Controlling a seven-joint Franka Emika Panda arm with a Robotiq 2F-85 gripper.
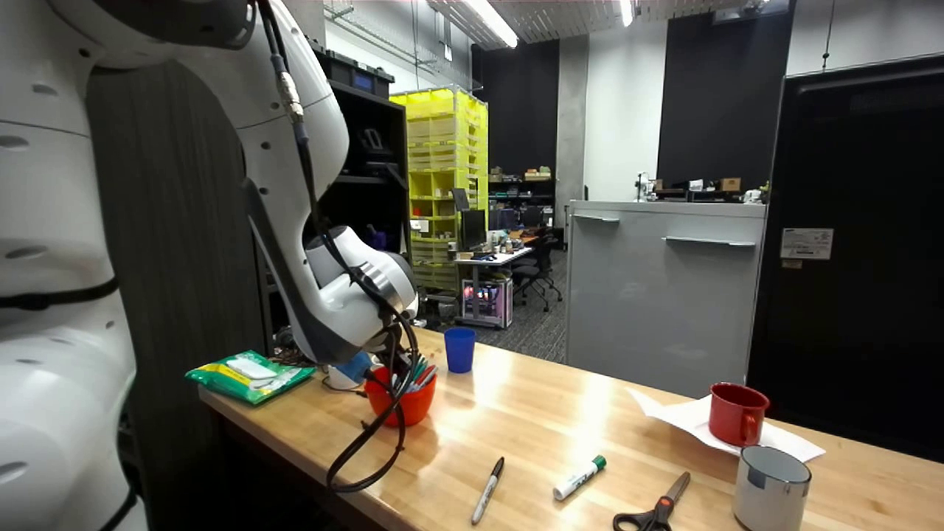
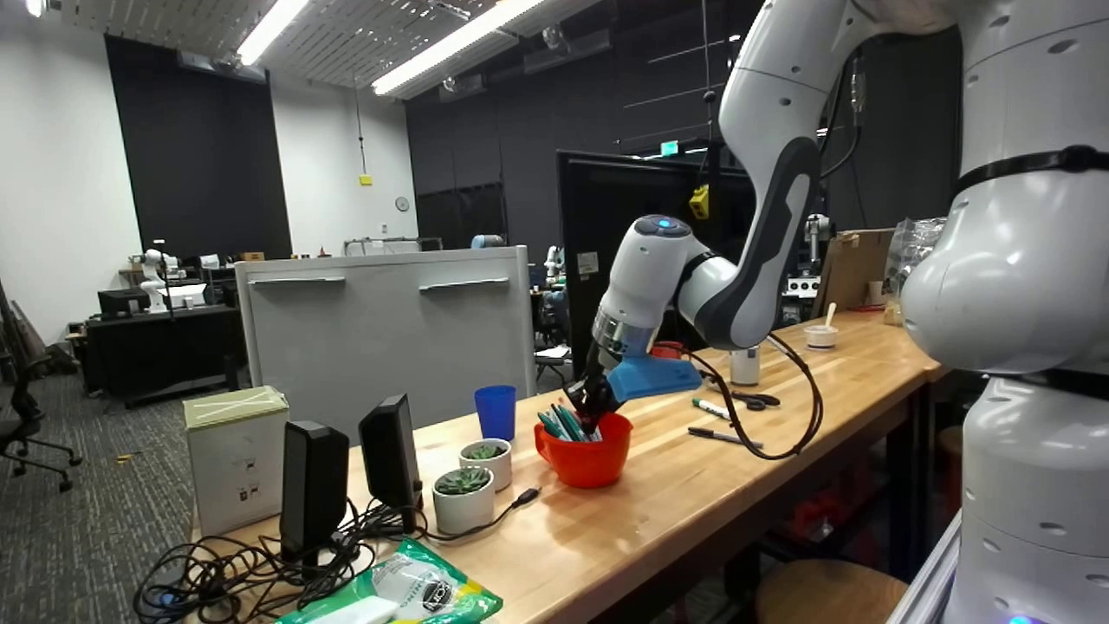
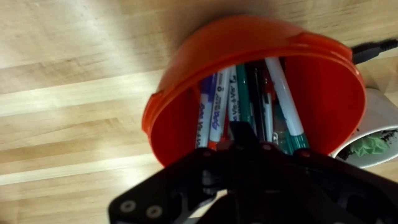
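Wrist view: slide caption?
Closed gripper at the mouth of a red-orange bowl of markers, potted succulent beside it.

Orange-red bowl (image 3: 236,40), white-and-green marker (image 3: 286,101), black pincer (image 3: 244,137), blue cup (image 1: 459,350), striped tabletop (image 3: 77,124)

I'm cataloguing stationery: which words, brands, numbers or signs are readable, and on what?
"Vis-à-Vis": white marker in the red bowl.
"EXPO": purple-lettered marker beside it.
Seemingly "Vis-à-V", partly hidden: purple-ended marker.
Too small or blurred: loose green-capped marker, black-capped pen, green packet, white label, lit sign.
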